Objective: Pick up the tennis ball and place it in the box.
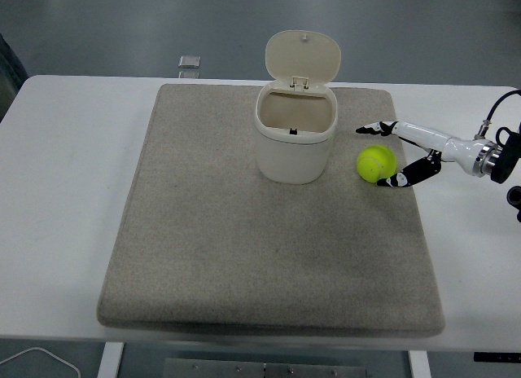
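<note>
White tabletop (65, 174) carried a grey felt mat (244, 239), and on it stood the cream box (295, 134) with its lid tipped up. Just right of the box lay the tennis ball (377, 163) on the mat, my right hand (399, 154) spread open around it, one fingertip above and one touching its lower right side.

Your white right arm (501, 154) is cut off by the right edge; the small dark item (294, 132) inside the cream lidded box (295, 134) is too small to identify.
</note>
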Action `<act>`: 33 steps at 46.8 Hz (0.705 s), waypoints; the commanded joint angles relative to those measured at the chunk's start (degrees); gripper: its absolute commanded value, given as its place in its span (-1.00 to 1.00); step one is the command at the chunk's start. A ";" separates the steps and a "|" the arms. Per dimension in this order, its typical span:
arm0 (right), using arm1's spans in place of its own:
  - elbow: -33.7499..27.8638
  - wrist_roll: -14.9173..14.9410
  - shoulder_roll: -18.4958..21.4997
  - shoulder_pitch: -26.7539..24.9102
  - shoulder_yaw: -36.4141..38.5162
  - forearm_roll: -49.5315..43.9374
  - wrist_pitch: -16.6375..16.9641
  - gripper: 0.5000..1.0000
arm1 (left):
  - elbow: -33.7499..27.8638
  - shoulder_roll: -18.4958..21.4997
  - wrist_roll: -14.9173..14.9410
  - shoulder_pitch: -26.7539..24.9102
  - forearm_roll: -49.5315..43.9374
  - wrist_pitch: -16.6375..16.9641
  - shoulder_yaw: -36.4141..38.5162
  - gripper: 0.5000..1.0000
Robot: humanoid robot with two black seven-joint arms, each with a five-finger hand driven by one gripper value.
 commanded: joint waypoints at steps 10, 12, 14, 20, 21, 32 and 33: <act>-0.41 0.01 0.55 -0.15 -0.49 -0.02 -0.72 0.68 | 0.00 0.00 0.00 0.01 0.00 0.01 0.00 0.97; -0.41 0.01 0.55 -0.15 -0.49 -0.02 -0.72 0.68 | 0.00 0.00 0.00 -0.08 0.00 -0.08 0.00 0.97; -0.41 0.01 0.55 -0.24 -0.58 -0.02 -0.72 0.68 | 0.00 0.00 0.00 0.01 0.00 0.01 0.00 0.97; -0.41 0.01 0.55 -0.24 -1.28 -0.02 -0.81 0.63 | 0.00 0.00 0.00 0.01 0.00 0.01 0.00 0.97; -0.41 0.01 0.55 -0.24 -1.28 -0.02 -0.81 0.62 | 0.00 0.00 0.00 0.01 0.00 0.01 0.00 0.97; -0.41 0.01 0.55 -0.24 -2.42 -0.81 -0.72 0.06 | 0.00 0.00 0.00 -0.08 0.00 0.01 0.00 0.97; -0.41 0.01 0.55 -0.24 -2.51 -1.07 -0.72 0.00 | 0.09 0.00 0.00 0.01 0.00 0.01 0.00 0.97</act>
